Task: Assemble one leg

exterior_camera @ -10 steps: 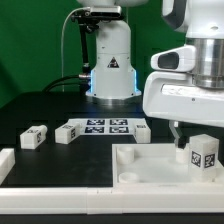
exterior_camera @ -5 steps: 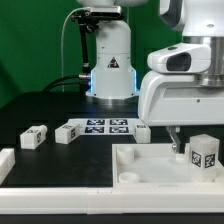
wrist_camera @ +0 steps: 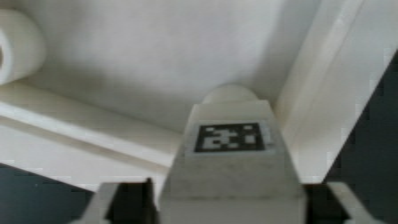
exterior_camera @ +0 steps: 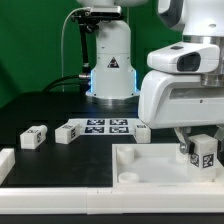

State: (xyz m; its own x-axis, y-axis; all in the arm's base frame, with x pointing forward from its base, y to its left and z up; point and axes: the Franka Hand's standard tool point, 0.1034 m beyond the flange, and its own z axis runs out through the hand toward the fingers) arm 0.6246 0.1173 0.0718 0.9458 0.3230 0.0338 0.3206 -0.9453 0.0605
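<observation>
One leg (exterior_camera: 205, 154), a stubby white block with square marker tags, stands upright on the large white panel (exterior_camera: 150, 168) at the exterior view's right. My gripper (exterior_camera: 200, 150) is lowered over it, with a finger on each side. In the wrist view the leg (wrist_camera: 228, 140) fills the middle between the fingers of my gripper (wrist_camera: 217, 205). A dark finger pad shows on each side, as the jaws close on the leg. Three more legs lie on the black table: one (exterior_camera: 33, 137), a second (exterior_camera: 68, 132) and a third (exterior_camera: 142, 132).
The marker board (exterior_camera: 105, 126) lies between the loose legs, in front of the robot base (exterior_camera: 110, 60). A white part (exterior_camera: 6, 160) sits at the exterior view's left edge. The panel's round corner socket (wrist_camera: 18, 50) shows in the wrist view.
My gripper has turned in place over the standing leg while closing. The leg has turned slightly, and the other parts have not moved.
</observation>
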